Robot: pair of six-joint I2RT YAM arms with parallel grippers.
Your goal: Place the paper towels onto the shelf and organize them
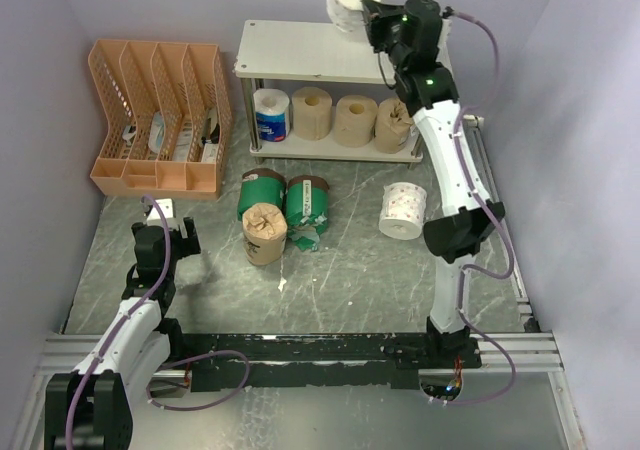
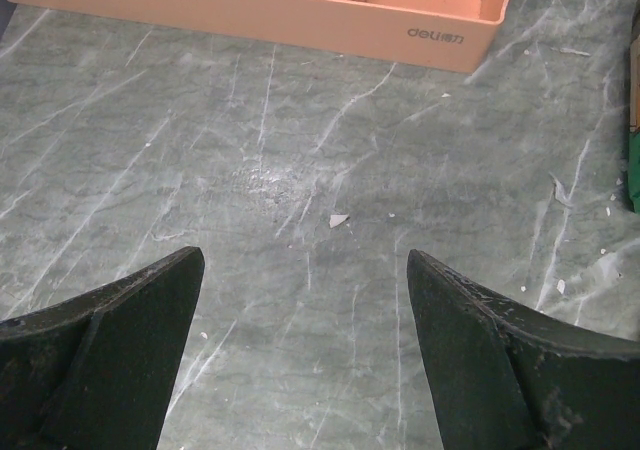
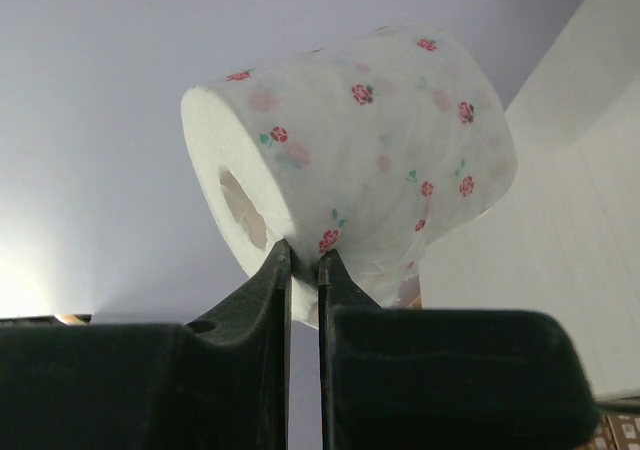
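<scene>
left arm (image 1: 125,335): white shell links, black joint housings, chunky black base block.
right arm (image 1: 450,165): same build, white links between black joints; green status lights (image 1: 405,16) on the two upper black housings.
left gripper (image 2: 303,257): matte black fingers (image 2: 120,350), wedge-shaped, tapering to blunt tips, scuffed, pale specks on them.
right gripper (image 3: 305,255): black, flat inner faces, thin tips; small oval recess (image 3: 200,325) in one finger body.
cables (image 1: 490,50): lavender-grey braided sleeve, one run looping along each arm, wrist down to base.
mount rail (image 1: 330,350): black bar along bench near edge, bolted to silver slotted extrusion (image 1: 545,348).
</scene>
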